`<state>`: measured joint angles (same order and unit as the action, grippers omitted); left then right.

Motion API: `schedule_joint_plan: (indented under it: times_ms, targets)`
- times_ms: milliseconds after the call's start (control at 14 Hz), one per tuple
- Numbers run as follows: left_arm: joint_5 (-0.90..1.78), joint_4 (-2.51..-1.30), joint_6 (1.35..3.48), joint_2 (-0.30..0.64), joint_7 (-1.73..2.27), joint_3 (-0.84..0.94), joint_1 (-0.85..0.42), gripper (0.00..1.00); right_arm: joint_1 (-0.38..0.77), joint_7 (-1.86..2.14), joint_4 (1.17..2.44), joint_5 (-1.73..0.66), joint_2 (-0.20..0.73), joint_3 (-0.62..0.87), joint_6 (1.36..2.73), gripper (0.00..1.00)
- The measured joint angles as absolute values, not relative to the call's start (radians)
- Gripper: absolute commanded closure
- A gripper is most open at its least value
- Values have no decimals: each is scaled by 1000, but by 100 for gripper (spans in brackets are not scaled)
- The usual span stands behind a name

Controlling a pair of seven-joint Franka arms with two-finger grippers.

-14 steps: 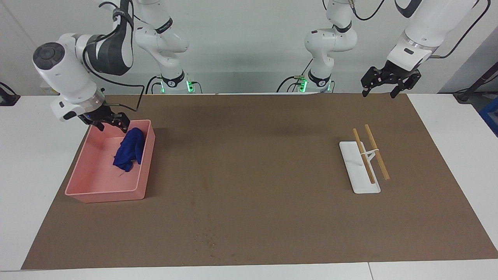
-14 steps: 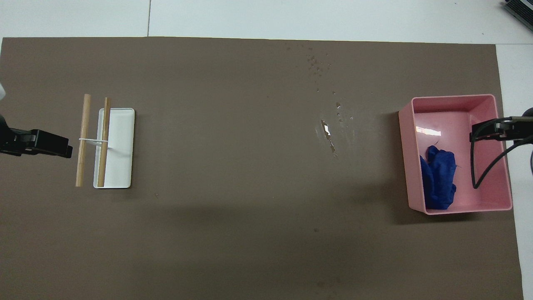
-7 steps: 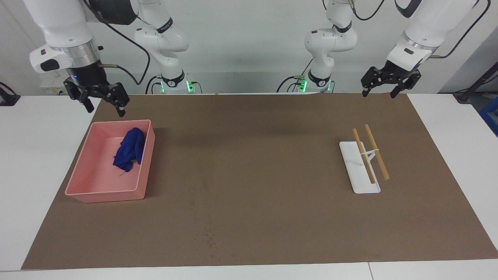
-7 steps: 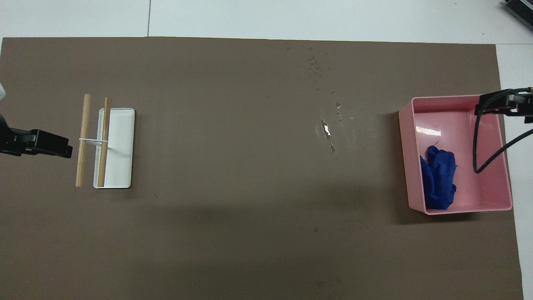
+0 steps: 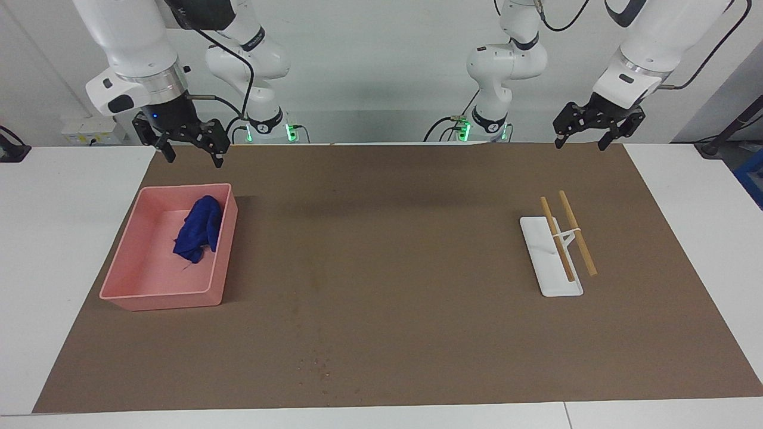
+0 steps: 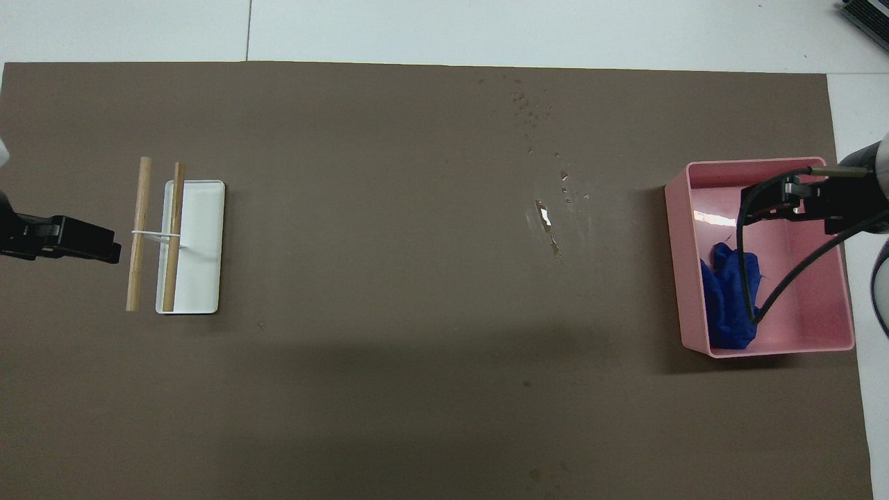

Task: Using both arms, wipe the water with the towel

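Note:
The deep-blue towel [image 5: 199, 229] lies crumpled in the pink bin [image 5: 161, 293], against the bin's wall toward the table's middle; it also shows in the overhead view [image 6: 726, 305]. The water is tiny dark specks [image 5: 319, 366] on the brown paper, far from the robots, with more drops and a wet streak [image 6: 549, 222] nearer to them. My right gripper [image 5: 191, 158] is open and empty, raised over the bin's end nearest the robots; it also shows in the overhead view [image 6: 771, 201]. My left gripper [image 5: 581, 145] is open and empty and waits raised at the left arm's end.
A white tray [image 5: 551, 280] with two wooden sticks [image 5: 577, 232] tied across it stands toward the left arm's end of the table. The brown paper [image 5: 405, 250] covers most of the table. The pink bin [image 6: 757, 162] stands at the right arm's end.
My right gripper has risen from beside the towel at the bin's rim, empty, and moved a little toward the table's middle. The towel stays in the bin. The left arm has not moved.

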<state>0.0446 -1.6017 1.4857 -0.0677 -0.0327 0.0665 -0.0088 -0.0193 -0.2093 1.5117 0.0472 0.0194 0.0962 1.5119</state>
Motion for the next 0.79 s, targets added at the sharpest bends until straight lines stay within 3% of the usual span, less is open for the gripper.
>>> schedule_joint_plan:
  times_ms: [786]
  targets:
    - [45, -1602, 1486, -68, -33, 67, -9, 0, -21, -210, 1519, 45, 1, 96, 1480, 0]
